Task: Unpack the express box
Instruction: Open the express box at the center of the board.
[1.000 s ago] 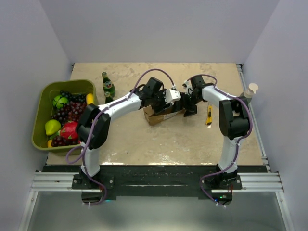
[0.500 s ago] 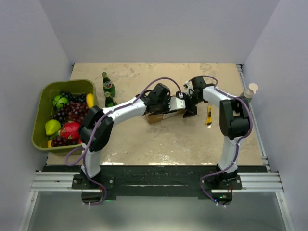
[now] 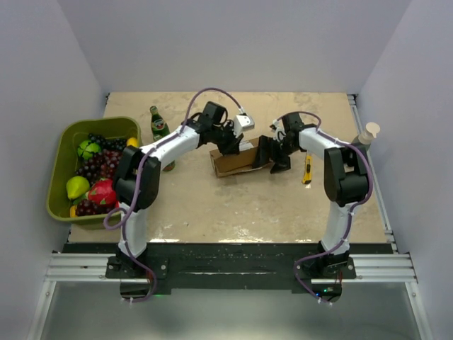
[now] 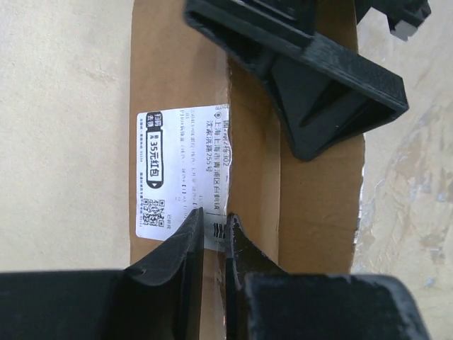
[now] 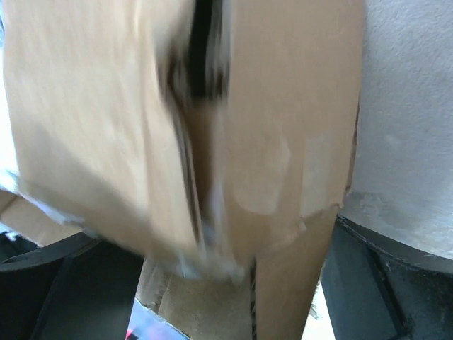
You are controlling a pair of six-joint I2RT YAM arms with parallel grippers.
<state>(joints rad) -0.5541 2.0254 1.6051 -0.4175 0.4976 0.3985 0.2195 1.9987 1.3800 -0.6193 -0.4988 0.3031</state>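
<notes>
Basket: the green basket (image 3: 99,121) of fruit sat at 9 o'clock on the surface (image 3: 233,205), well apart from the work.
Bottle: a green bottle (image 3: 159,126) stood upright at about 10 o'clock, near the basket's far corner.
Left jaws: my left gripper (image 4: 214,225) reached over the express box (image 3: 237,161) from 10 o'clock. Its jaws stood almost together, and only a slit showed. The edge of a top flap (image 4: 251,163) and the rim of the label (image 4: 177,170) ran into that slit. I judged it a pinch on the flap, set there so the flap could be lifted.
Box: it lay flat near the middle of the surface, a shade toward 12 o'clock, label up and top seam parted.
Right jaws: my right gripper (image 3: 272,152) sat at the box's 3 o'clock end, jaws spread wide with the carton's end between them. That wrist view was blurred, so I could not tell whether they pressed. I read it as a brace against sliding.
Knife: the yellow utility knife (image 3: 307,170) lay at 3 o'clock, just past the right gripper, held by neither gripper.
Contents: none visible.
</notes>
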